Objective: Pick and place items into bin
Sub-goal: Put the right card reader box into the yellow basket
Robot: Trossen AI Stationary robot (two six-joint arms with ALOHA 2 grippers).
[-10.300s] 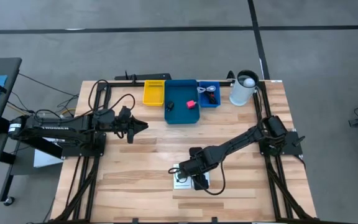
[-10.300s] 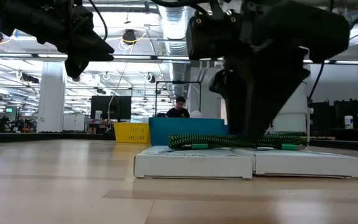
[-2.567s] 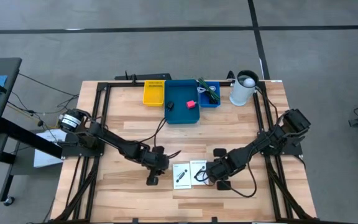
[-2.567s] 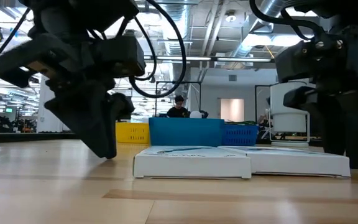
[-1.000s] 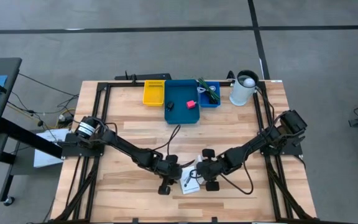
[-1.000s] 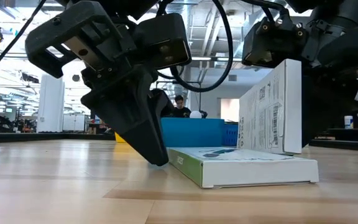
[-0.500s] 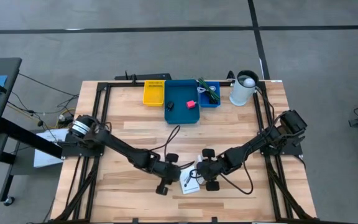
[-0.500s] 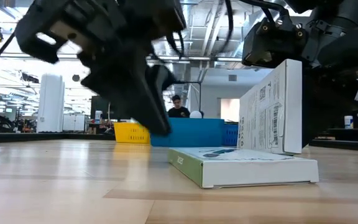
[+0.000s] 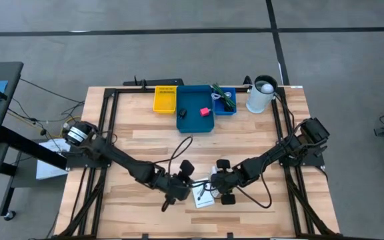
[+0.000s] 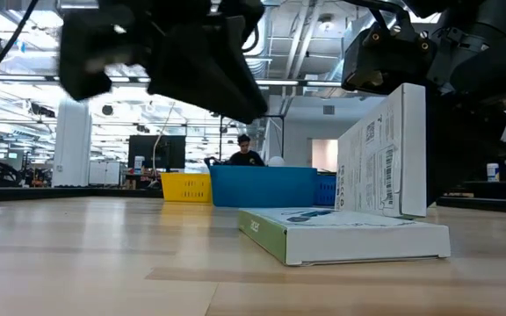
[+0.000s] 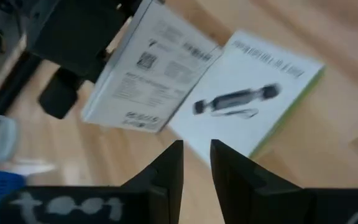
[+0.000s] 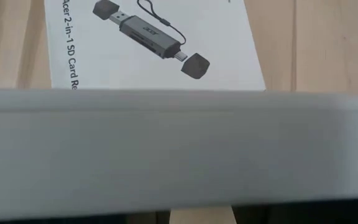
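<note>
White box point(image 10: 385, 154) upright in right gripper point(image 9: 217, 185); second box point(image 10: 341, 234) flat beneath.

Table point(image 9: 139, 143): pale wood planks, smooth matt. Boxes point(image 10: 350, 237): white printed cardboard, slight sheen. Bin point(image 9: 195, 110): blue plastic.

Upright box point(image 10: 385, 149) on flat box point(image 10: 350, 235); bin point(image 9: 196, 109) behind, at table's point(image 9: 139, 147) far edge.

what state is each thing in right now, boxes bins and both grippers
upright white box: on edge, held by the right gripper
flat white box: lying flat on the table, printed face up
left gripper: above the flat box, fingers slightly apart, holding nothing
blue bin: holds a pink-red block and a black piece
yellow bin: looks empty
</note>
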